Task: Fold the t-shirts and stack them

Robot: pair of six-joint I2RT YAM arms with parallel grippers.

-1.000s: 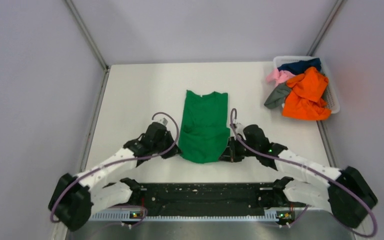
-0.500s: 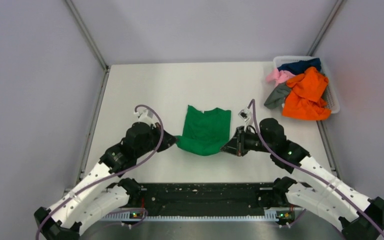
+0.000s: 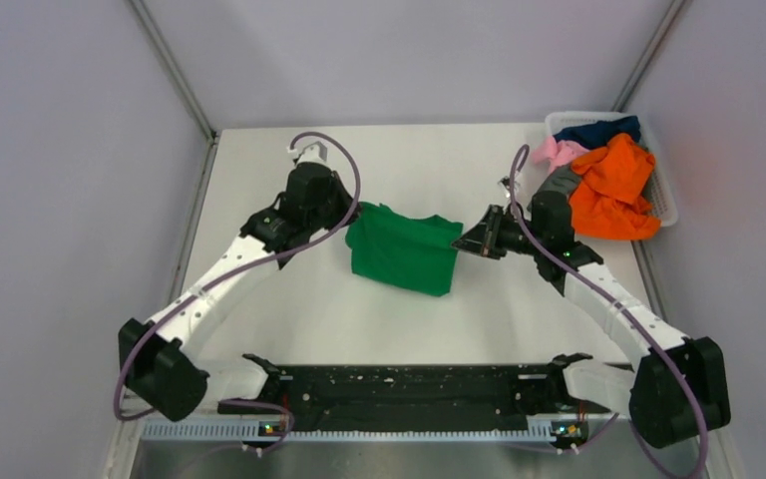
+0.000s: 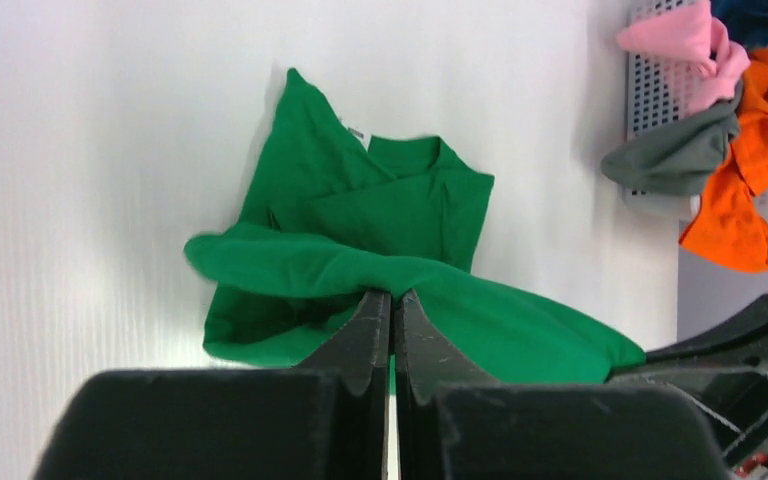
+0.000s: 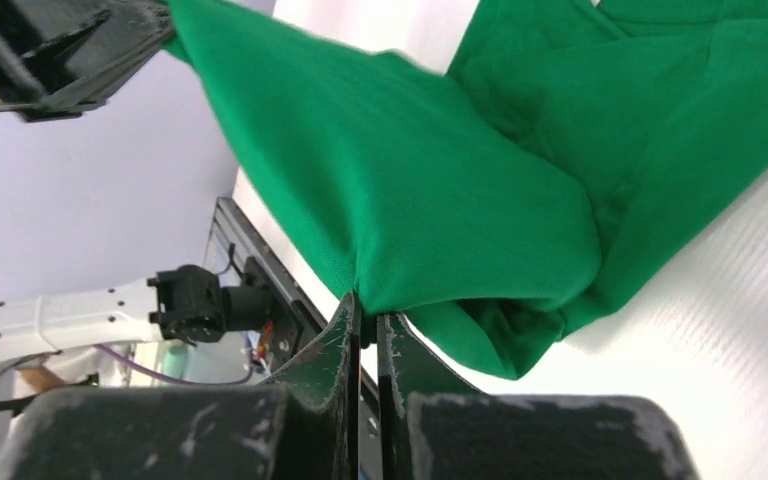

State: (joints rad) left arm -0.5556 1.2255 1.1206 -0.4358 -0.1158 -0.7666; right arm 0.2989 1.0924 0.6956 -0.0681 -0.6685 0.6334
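The bright green t-shirt [image 3: 404, 254] lies folded over itself at the middle of the table. My left gripper [image 3: 350, 213] is shut on its left corner and my right gripper [image 3: 461, 242] is shut on its right corner, holding the folded-over layer above the lower layer. In the left wrist view the green shirt [image 4: 360, 225] drapes over my shut left gripper [image 4: 393, 296], neckline facing away. In the right wrist view the green shirt [image 5: 440, 170] hangs from my shut right gripper [image 5: 368, 318]. Orange [image 3: 610, 188], grey [image 3: 553, 190], pink [image 3: 557, 151] and navy [image 3: 598, 130] t-shirts lie heaped in the basket.
A white plastic basket [image 3: 664, 198] stands at the table's far right corner, also in the left wrist view [image 4: 650, 95]. Metal frame posts rise at the back corners. The black rail [image 3: 409, 384] with the arm bases runs along the near edge.
Both grippers have carried the shirt's near hem away from me, over the rest of the shirt toward the collar. The shirt is now folded to about half its length.
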